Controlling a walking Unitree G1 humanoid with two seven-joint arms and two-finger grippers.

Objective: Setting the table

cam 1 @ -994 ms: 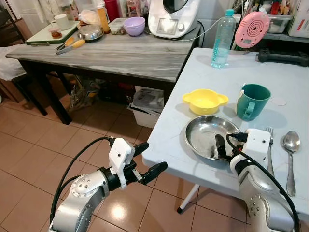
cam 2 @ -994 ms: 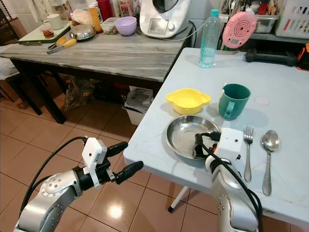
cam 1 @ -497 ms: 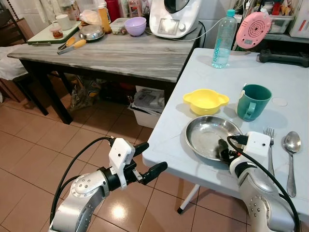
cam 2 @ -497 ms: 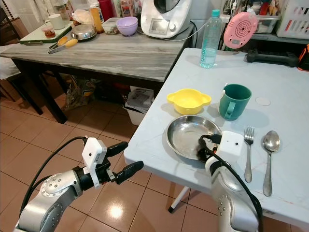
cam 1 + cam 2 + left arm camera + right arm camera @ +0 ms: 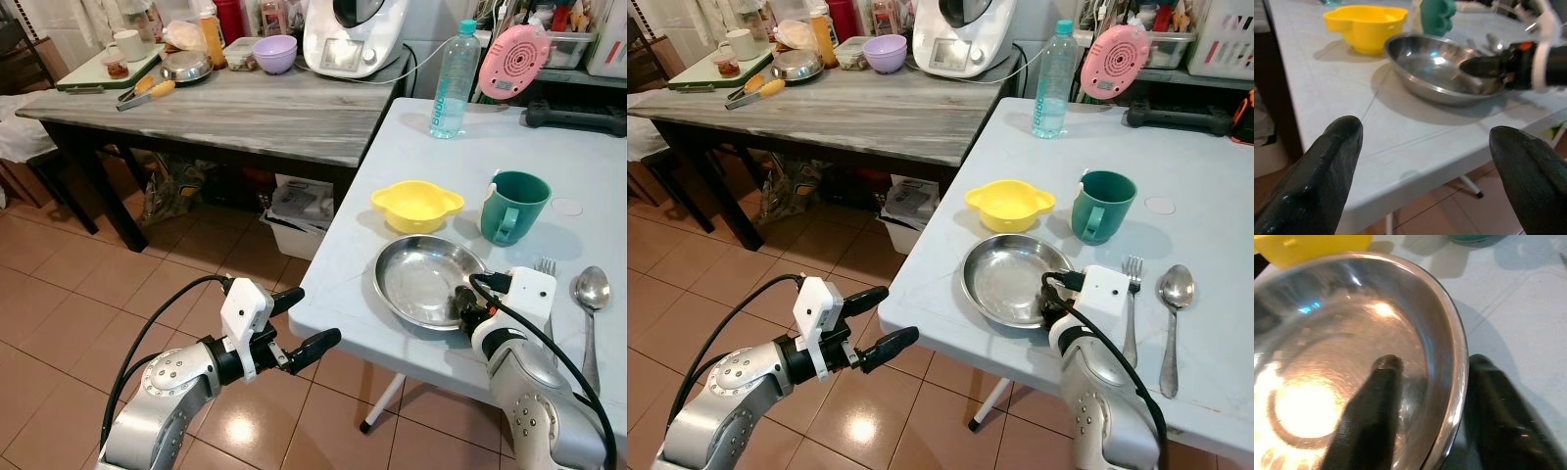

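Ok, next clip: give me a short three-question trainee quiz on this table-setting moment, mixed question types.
1. True or false: the right gripper straddles the rim of the round stainless steel plate, one finger inside and one outside.
2. Multiple choice: what lies directly between the steel plate and the metal spoon on the white table? A) a knife B) the metal fork C) a napkin
3. Fill in: the yellow plastic bowl sits beside the ____ ceramic mug, on the mug's left.

Key: 1 true. 2 B. 3 green. For reference, the left gripper hangs open over the tiled floor, off the table's edge.
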